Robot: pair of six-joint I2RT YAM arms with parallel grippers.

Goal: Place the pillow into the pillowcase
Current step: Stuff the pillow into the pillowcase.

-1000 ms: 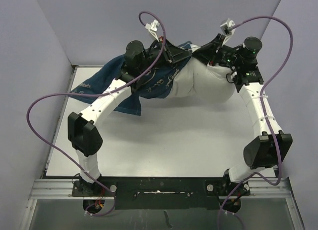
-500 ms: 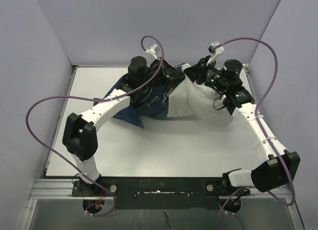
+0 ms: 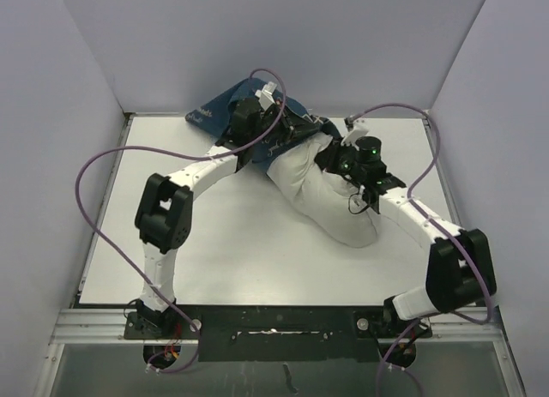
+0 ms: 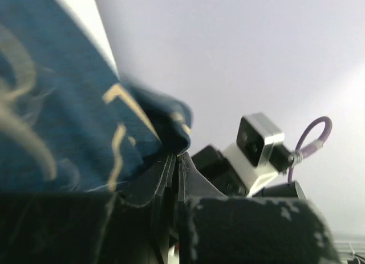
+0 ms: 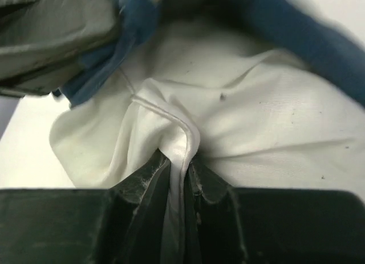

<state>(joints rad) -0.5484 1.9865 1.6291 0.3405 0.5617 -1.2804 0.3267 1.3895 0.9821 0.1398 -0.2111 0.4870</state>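
The white pillow [image 3: 330,207] lies slantwise on the table, from the back centre toward the right front. Its far end sits in the mouth of the navy pillowcase [image 3: 219,114], which is bunched against the back wall. My left gripper [image 3: 296,129] is shut on the pillowcase's edge; in the left wrist view the jaws [image 4: 174,158] pinch dark blue fabric [image 4: 57,116]. My right gripper [image 3: 330,157] is shut on a piped fold of the pillow [image 5: 256,116], the seam running between its fingers [image 5: 179,161]. Blue cloth [image 5: 308,36] lies over the pillow's far side.
Grey walls close in the white table [image 3: 214,251] at the back and both sides. Purple cables [image 3: 94,170] loop off each arm. The two wrists stand close together at the back centre; the right wrist camera [image 4: 259,141] shows in the left wrist view.
Both arms have swung down and toward the centre. The pillow has come from the back right to lie slantwise across mid-table. The pillowcase has shifted back against the wall. Both grips held.
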